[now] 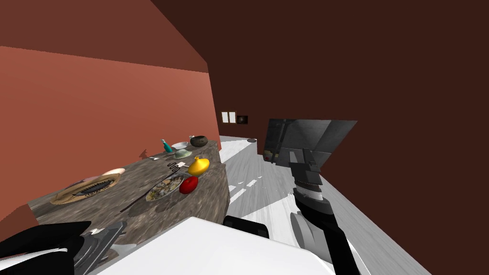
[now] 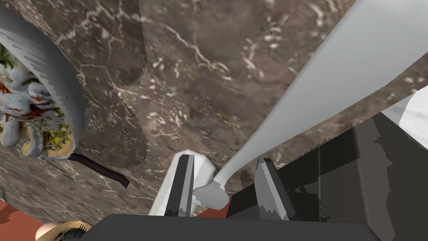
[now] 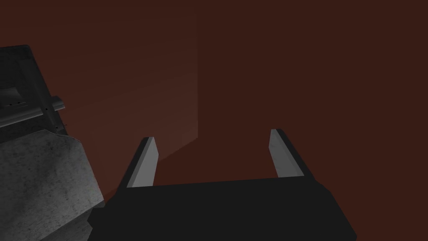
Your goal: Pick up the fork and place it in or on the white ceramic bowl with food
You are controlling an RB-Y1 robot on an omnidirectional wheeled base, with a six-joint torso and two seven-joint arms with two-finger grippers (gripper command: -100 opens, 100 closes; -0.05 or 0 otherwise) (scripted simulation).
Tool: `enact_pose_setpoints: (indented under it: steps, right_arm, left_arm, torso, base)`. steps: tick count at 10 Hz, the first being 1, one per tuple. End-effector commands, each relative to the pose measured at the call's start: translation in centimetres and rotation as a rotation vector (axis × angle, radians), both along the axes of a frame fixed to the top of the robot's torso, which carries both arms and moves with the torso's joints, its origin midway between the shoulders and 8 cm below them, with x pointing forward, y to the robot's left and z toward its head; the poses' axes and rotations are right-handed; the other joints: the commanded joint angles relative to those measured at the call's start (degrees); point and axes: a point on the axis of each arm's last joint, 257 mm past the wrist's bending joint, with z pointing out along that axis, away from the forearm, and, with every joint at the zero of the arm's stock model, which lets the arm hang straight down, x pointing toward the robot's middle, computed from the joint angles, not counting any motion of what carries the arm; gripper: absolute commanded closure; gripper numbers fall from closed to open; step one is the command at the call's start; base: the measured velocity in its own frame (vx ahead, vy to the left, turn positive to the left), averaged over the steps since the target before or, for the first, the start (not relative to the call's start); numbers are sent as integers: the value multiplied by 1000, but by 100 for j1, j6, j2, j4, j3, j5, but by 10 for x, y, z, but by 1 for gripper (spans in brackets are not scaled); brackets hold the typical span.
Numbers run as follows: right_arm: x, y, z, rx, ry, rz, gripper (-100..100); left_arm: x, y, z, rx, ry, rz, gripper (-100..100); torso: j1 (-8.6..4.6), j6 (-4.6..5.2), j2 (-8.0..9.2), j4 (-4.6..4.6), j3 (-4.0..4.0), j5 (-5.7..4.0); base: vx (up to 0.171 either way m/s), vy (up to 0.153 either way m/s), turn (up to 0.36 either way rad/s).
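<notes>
My left gripper [image 2: 224, 159] and right gripper [image 3: 212, 136] each have two thin, light grey blade fingers on a dark box. Head view, 5 o'clock: my right forearm [image 1: 334, 238], black, with stacked grey wrist rings.

The right gripper [image 3: 212, 136] holds its two light grey fingers [image 3: 144, 165] wide apart before a dark maroon wall corner [image 3: 197, 83]. Beside one finger sits a speckled grey slab [image 3: 42, 180], with a dark panel [image 3: 16, 71] carrying a grey bar [image 3: 37, 109] beyond it.
</notes>
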Motion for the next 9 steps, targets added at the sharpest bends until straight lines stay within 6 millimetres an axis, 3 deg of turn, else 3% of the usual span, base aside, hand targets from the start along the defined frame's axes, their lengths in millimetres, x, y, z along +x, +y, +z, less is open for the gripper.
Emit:
enact_pose_setpoints:
  steps: [1,9]
  right_arm:
    - [0,0,0,0,0,0,0]
    - [0,0,0,0,0,0,0]
  left_arm:
    - [0,7,4,1,-25,60,100]
    - [4,45,30,10,-184,350,100]
  torso:
    - [0,0,0,0,0,0]
    - [0,-8,-3,2,-1,-4]
  base:
    - [27,-29,51]
    - [31,-23,48]
